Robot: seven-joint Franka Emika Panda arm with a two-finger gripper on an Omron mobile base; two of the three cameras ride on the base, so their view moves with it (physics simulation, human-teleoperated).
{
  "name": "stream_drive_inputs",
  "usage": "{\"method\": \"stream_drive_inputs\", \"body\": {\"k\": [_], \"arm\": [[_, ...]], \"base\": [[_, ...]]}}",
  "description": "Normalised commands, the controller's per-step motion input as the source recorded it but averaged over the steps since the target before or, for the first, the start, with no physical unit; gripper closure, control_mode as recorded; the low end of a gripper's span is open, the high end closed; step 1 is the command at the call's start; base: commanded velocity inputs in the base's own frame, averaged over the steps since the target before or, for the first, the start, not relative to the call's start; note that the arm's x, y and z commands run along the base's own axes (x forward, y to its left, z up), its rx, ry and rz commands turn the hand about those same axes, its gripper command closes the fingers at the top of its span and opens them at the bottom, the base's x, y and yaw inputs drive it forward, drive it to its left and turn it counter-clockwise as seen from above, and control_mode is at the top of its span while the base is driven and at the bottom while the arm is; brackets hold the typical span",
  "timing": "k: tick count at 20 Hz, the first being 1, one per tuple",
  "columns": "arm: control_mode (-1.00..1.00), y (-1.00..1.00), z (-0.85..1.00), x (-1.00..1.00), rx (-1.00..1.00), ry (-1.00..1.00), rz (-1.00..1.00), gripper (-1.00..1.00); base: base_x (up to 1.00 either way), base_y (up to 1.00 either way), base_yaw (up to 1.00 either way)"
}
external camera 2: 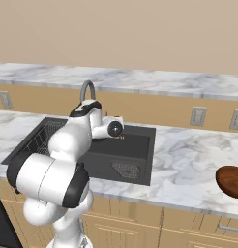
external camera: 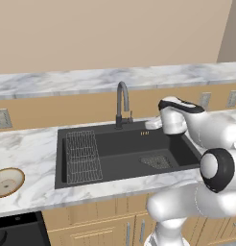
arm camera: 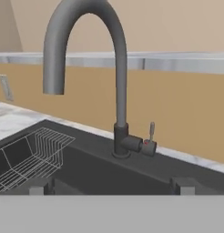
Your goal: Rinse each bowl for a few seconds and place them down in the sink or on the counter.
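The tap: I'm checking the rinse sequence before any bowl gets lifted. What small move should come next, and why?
Probably ease the open pincer forward to the tap's small lever and turn the water on. The hand view looks straight at the tap, no water runs from its spout, and both bowls sit untouched on the counter: the tan bowl left of the sink, the reddish-brown bowl to its right.

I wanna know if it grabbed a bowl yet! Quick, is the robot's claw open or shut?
Gripper: open, holding nothing, facing the tap over the sink.
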Motion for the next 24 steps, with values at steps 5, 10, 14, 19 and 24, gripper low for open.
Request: {"method": "stream_drive_inputs", "body": {"k": [5, 10, 14, 19, 24], "arm": [[-1.00, 0.00, -0.02, 0.20, 0.01, -0.02, 0.00, -1.00], [-1.00, 0.03, -0.05, 0.11, 0.00, -0.09, 0.00, -1.00], [-1.00, 0.00, -0.05, 0.10, 0.00, -0.12, 0.00, -1.00], [-1.00, 0.00, -0.06, 0.12, 0.00, -0.10, 0.00, -1.00], [-1.00, 0.02, -0.05, 0.16, 0.02, -0.05, 0.02, -1.00]], "base": [[0.00, 0.00, 0.00], [0.00, 0.00, 0.00], [0.00, 0.00, 0.00], [0.00, 0.00, 0.00], [0.00, 0.00, 0.00]]}}
